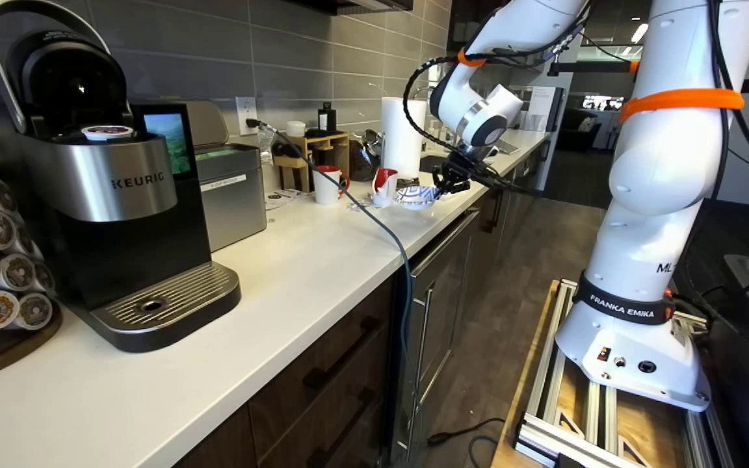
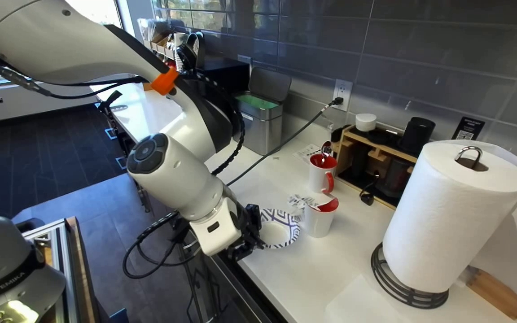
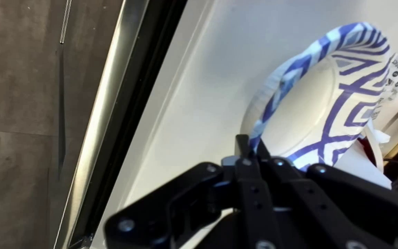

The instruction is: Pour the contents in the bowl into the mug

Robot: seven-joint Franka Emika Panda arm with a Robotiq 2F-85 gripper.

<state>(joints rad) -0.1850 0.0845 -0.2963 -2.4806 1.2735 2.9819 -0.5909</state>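
1. The end effector is closed, pinching the rim of the bowl near the front edge of the desk; grasping looks done.
2. The bowl is just beside the mug; its visible floor looks bare.
3. The mug stands farther from that edge; its contents are unclear, so pouring is unconfirmed.
4. Probably left: any pouring, then release.

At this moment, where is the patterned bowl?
In an exterior view, the bowl is near centre, just left of a white mug; the wrist view shows the hand pinching the bowl's rim.
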